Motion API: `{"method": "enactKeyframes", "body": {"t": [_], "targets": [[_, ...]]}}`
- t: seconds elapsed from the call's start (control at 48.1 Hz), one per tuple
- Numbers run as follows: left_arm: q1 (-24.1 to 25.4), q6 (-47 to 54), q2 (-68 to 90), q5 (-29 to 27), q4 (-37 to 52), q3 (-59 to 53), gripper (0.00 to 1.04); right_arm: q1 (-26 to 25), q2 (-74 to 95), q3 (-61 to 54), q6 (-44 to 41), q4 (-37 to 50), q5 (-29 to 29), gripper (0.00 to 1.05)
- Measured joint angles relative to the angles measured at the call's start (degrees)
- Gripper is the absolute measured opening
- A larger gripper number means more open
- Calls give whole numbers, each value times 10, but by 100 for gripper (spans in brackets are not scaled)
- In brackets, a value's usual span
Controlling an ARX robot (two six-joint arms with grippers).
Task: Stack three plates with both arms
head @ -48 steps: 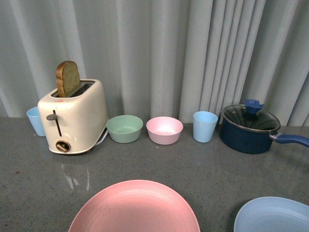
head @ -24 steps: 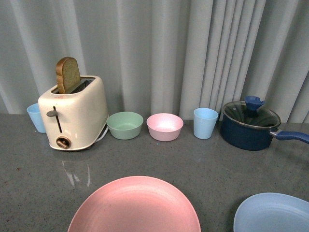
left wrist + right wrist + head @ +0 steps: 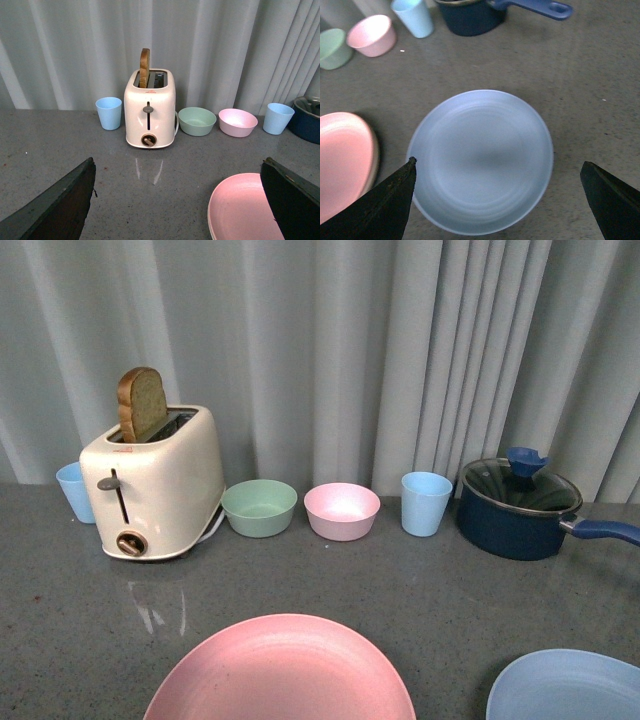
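Observation:
The pink plate (image 3: 280, 670) lies at the table's near edge, left of centre. A paler rim shows under its edge in the right wrist view (image 3: 340, 160), which may be the beige-grey plate. The light blue plate (image 3: 570, 690) lies alone to its right. My left gripper (image 3: 177, 162) is open over bare table, and the pink plate (image 3: 245, 210) lies by one finger. My right gripper (image 3: 497, 162) hangs open above the light blue plate (image 3: 480, 160), with a finger on either side of it and nothing held.
Along the back, in front of the curtain, stand a blue cup (image 3: 72, 490), a cream toaster (image 3: 155, 485) with a bread slice, a green bowl (image 3: 259, 506), a pink bowl (image 3: 341, 510), another blue cup (image 3: 426, 503) and a navy lidded pot (image 3: 518, 505) with its handle pointing right.
The front view bobbed a little and came back. Nothing on the table has moved.

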Motion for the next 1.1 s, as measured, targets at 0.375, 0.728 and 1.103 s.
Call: {"method": "enactKeyframes", "body": {"t": [0.375,0.728,1.103], "targets": [[0,0,0,-1,0,0,98,-112,426,25,-216,250,33,97],[0,0,0,-1,0,0,98,-98,636,133,-226,279,38,97],[0,0,0,-1,0,0,98,-30,708,184,-179,287,59,97]]}}
